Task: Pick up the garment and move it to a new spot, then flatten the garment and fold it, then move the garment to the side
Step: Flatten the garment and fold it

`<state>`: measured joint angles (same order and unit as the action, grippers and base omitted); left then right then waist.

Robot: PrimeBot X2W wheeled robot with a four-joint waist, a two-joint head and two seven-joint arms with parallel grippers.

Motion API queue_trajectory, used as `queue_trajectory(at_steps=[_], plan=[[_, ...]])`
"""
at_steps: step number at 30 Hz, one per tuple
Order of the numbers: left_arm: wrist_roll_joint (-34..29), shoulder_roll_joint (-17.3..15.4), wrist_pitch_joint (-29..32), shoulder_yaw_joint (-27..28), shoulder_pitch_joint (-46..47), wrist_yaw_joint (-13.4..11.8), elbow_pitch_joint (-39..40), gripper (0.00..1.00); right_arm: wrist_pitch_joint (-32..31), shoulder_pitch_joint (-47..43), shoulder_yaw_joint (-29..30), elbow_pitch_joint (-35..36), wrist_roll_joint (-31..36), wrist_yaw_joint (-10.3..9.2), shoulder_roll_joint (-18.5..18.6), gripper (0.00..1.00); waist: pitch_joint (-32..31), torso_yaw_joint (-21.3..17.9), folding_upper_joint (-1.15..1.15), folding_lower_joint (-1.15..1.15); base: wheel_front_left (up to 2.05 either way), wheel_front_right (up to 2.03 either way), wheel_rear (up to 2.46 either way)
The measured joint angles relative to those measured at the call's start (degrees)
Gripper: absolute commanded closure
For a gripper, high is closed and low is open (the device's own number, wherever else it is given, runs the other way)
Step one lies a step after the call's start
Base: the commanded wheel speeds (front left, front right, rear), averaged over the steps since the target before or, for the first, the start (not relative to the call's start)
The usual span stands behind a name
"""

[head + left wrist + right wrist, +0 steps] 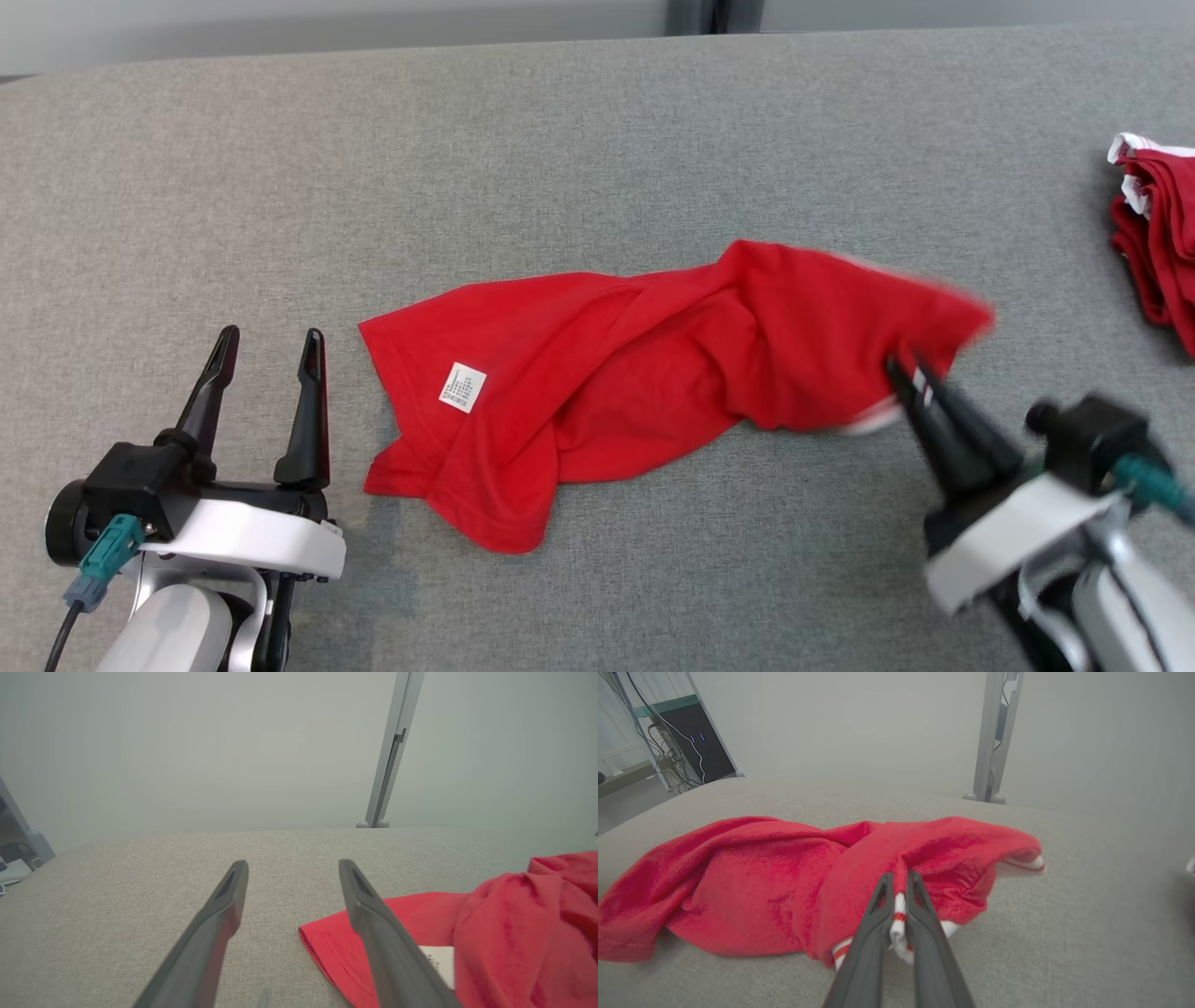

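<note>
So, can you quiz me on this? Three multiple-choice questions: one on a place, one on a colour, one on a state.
1. Where on the shirt is the white label?
A. At the end nearer the left gripper
B. At the opposite end
C. Dead centre

2. What colour is the shirt?
A. Blue
B. Red
C. Green

3. What is the right gripper doing?
A. Standing wide open
B. Shut on the shirt's striped trim
C. Shut on nothing

Answers:
1 A: the label lies near the hem, beside the open left gripper.
2 B: the cloth is plainly red in every view.
3 B: the right wrist view shows it pinching white-and-red trim.
</note>
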<state>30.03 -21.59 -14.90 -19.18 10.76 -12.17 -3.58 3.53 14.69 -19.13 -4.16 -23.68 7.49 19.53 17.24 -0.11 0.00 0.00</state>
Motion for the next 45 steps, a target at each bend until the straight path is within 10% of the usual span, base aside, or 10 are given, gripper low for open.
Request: queue_trajectory(at_steps=[16,17,18,19,45], plan=[[0.59,0.45,0.11,-0.89,-2.36,-0.09,-0.88,0.00,1.63,-12.57,0.57,-13.07,-4.35,0.00,-7.04,1.00,-3.21,-0.11,0.00,0.00,0.00,0.00,0.00],[0.76,0.47,0.19,-0.98,-2.61,-0.21,-0.91,0.00,2.37,-12.40,0.48,-13.57,-4.75,0.00,-7.24,0.90,-3.53,-0.06,0.00,0.00,0.00,0.00,0.00],[0.80,0.48,0.19,-0.99,-2.76,-0.27,-0.91,0.00,2.96,-12.30,0.26,-13.93,-4.91,0.00,-7.38,0.56,-3.89,-0.03,0.00,0.00,0.00,0.00,0.00],[0.82,0.46,0.19,-0.99,-3.06,-0.48,-0.91,0.00,3.46,-12.22,0.12,-14.07,-5.09,0.00,-7.51,0.00,-4.26,-0.02,0.00,0.00,0.00,0.00,0.00],[1.07,-1.18,0.85,-1.00,-8.15,-3.30,2.00,0.00,4.59,-11.85,18.36,1.05,0.58,0.00,-7.36,0.00,-10.03,-0.30,0.00,0.00,0.00,0.00,0.00]])
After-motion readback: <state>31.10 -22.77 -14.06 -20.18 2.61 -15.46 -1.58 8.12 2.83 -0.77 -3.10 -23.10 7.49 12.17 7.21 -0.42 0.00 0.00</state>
